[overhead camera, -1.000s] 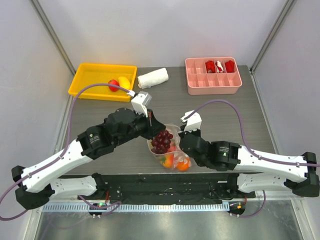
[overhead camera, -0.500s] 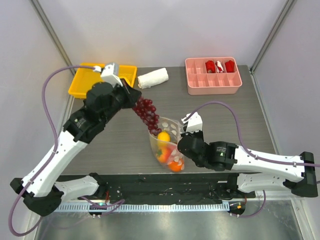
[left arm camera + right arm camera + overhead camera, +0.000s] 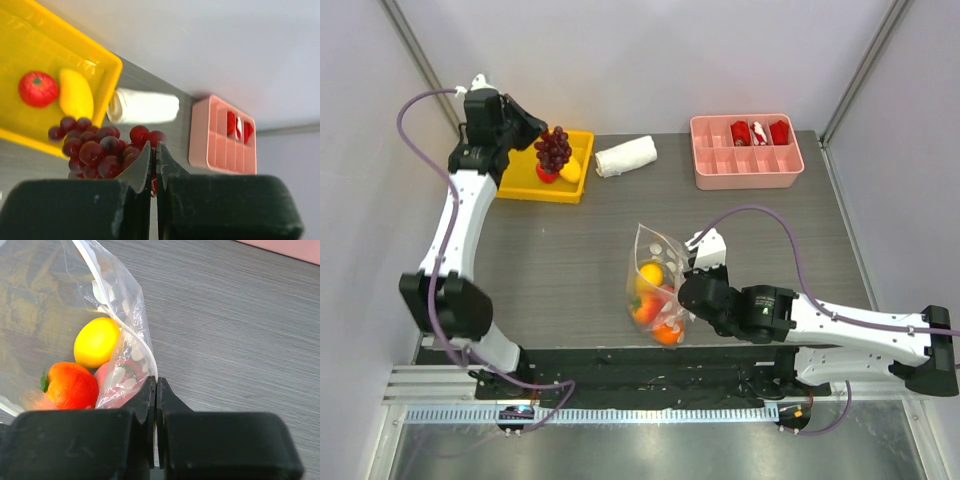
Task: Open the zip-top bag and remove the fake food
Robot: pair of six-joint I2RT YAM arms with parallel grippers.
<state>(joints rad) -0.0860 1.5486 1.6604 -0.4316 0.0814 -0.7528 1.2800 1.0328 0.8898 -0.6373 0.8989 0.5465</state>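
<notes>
The zip-top bag (image 3: 655, 262) stands open near the table's front middle. It holds fake food: a yellow piece (image 3: 651, 273) and orange ones (image 3: 647, 308). My right gripper (image 3: 680, 290) is shut on the bag's right edge. In the right wrist view the right gripper (image 3: 156, 382) pinches the dotted plastic (image 3: 122, 345) beside the yellow piece (image 3: 96, 342) and an orange one (image 3: 70, 385). My left gripper (image 3: 536, 141) is shut on the purple grape bunch (image 3: 554, 150), which hangs over the yellow tray (image 3: 520, 188). In the left wrist view the grapes (image 3: 95, 150) hang left of that gripper (image 3: 153, 146).
The yellow tray (image 3: 30, 40) at the far left holds a red fruit (image 3: 547, 175) and a yellow piece (image 3: 570, 171). A rolled white cloth (image 3: 626, 156) lies beside it. A pink divided tray (image 3: 745, 177) with red items stands at the far right.
My left arm has pulled the grape bunch out of the bag and swung it far left, over the yellow tray. My right gripper has kept its hold on the bag.
</notes>
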